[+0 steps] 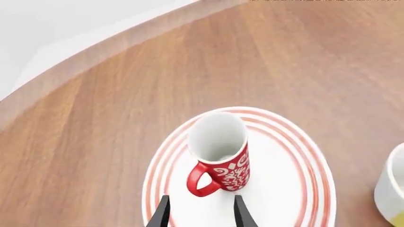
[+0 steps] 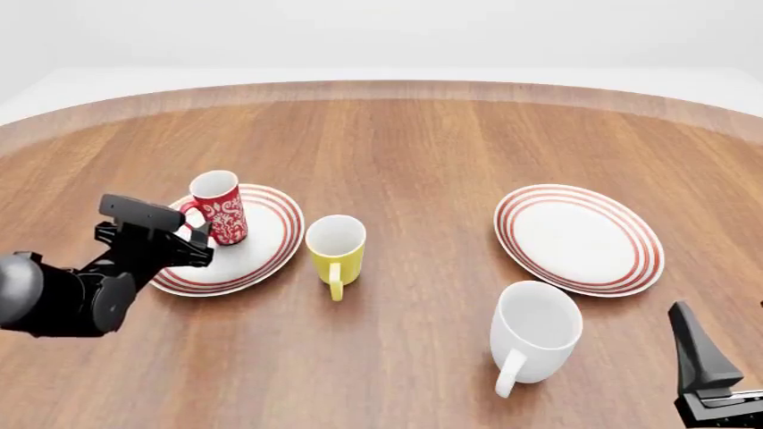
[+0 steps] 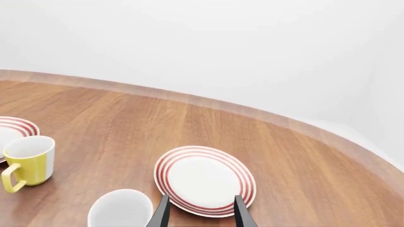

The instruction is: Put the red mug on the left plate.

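The round wooden table [image 2: 430,152] carries two white plates with red concentric rings, three mugs and both arms. The left plate [image 2: 268,246] bears the small red mug with white floral pattern [image 2: 220,207], which stands upright on it, toward its far-left part, handle pointing back at the left arm. Placement appears complete.

The matching right plate [image 2: 581,238] sits well apart and holds nothing. The larger plain white mug [image 2: 534,331] stands near that plate's front edge; the plain yellow mug [image 2: 335,250] stands just beside the left plate, on its right.

The left gripper [image 1: 200,211] sits low over the plate's near edge. Its fingers are parted, with the mug's handle beyond the tips and nothing between them; it holds nothing. The right gripper [image 3: 200,211] is spread and empty too, parked at the near right of the table.

Risks, in my judgement:
- The left fingertips are close to the handle. A retreat that swings sideways could hook the handle and tip the mug or drag it off the plate.
- A low withdrawal could catch the plate rim and shift plate and mug together.
- A wide sweep to the right could knock the yellow mug.

A straight lift and pull-back looks safest.
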`<state>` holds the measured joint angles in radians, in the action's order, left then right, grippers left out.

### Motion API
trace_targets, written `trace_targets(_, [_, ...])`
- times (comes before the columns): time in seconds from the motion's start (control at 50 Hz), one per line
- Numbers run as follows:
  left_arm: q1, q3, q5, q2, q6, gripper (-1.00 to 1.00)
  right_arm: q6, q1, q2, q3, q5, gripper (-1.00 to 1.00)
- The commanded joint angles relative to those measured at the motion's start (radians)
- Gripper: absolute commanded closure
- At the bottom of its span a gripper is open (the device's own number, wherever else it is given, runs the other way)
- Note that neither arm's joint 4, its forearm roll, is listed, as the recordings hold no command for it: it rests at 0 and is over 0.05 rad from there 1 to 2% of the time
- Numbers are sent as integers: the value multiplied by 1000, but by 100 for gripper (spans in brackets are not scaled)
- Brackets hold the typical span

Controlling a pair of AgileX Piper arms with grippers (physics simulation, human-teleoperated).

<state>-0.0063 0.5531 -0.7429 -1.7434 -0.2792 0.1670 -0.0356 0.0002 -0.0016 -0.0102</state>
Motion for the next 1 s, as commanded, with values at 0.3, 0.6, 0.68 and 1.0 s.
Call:
trace_targets(0.3, [-59,-44,4,52,18,-100,0,0,0,0,0,-100])
trace_targets(0.6, [-88,-68,-5,72,36,-100,0,0,0,0,0,-100])
trace_targets(0.68, [-102,-74,-3,79,41,-100,0,0,0,0,0,-100])
trace_targets(1.0, [-166,-96,9,122,78,-100,1,-1,0,0,3,-100])
